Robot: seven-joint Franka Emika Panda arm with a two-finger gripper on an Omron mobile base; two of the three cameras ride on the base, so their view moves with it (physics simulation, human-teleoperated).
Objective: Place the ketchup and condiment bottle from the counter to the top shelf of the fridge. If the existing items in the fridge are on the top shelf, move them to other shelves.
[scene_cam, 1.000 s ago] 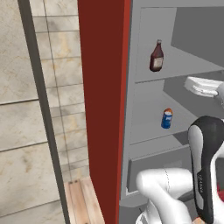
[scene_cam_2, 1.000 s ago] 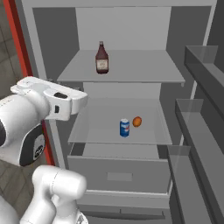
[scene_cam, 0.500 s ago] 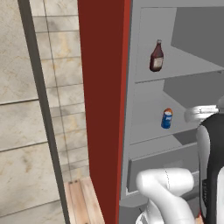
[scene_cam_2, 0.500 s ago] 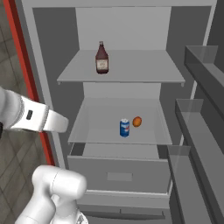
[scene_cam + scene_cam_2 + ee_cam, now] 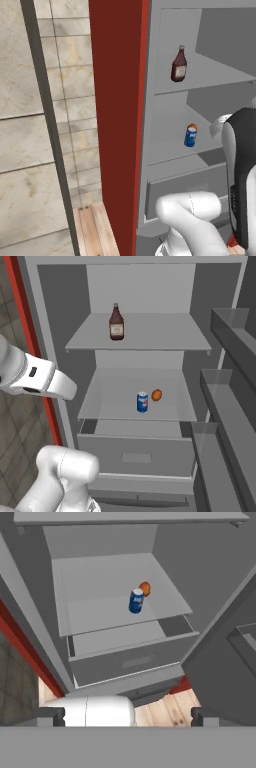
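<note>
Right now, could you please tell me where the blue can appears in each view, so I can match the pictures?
Left base view: the can stands right of centre, on the middle shelf.
Right base view: the can is just right of centre, near that shelf's front edge.
Hand view: the can sits in the upper middle.
Shared landmark: the small orange object right beside the can; in the left base view just a sliver shows behind the can's top.
</note>
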